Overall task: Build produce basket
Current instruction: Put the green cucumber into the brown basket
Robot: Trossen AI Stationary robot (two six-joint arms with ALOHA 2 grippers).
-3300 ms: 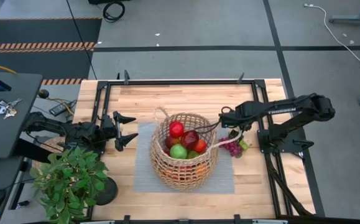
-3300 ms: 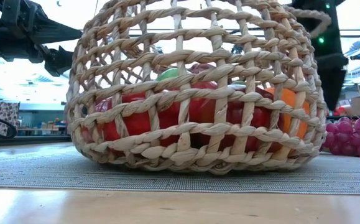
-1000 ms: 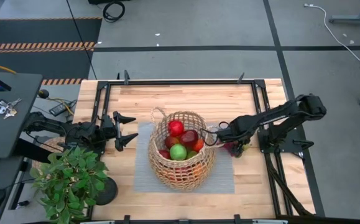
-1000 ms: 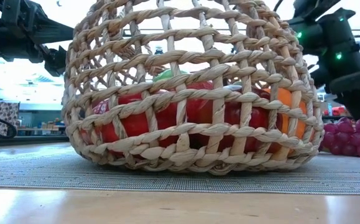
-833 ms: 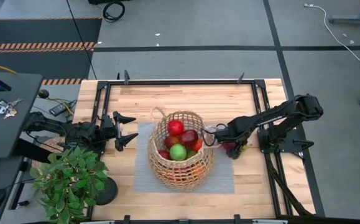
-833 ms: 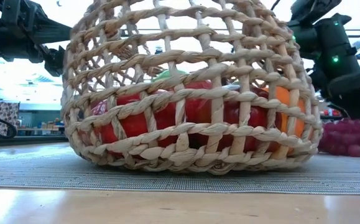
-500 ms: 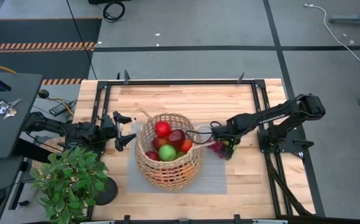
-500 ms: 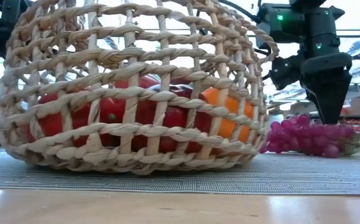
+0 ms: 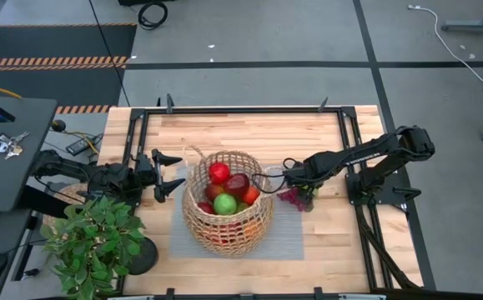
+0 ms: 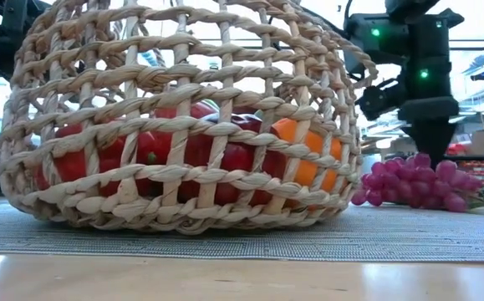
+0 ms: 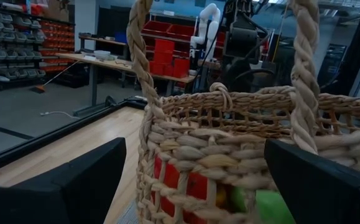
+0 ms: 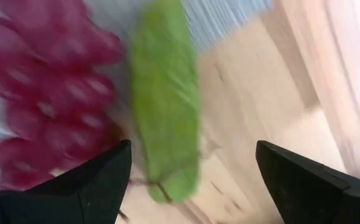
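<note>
1. The grapes (image 9: 292, 197) lie on the grey mat's (image 9: 287, 242) edge at the basket's (image 9: 224, 212) three o'clock, just beside its wall; their long axis appears to run roughly nine to three.
2. The right gripper (image 9: 295, 185) hangs directly over the grapes, fingers apart, holding nothing.
3. The left gripper (image 9: 174, 173), fingers apart, waits at the basket's ten o'clock.
4. Bare wood lies open at the grapes' three o'clock; the basket's rim stands close on their other side.

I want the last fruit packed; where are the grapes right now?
From above, the grapes lie on the grey mat, just right of the basket, under the open right gripper.
</note>
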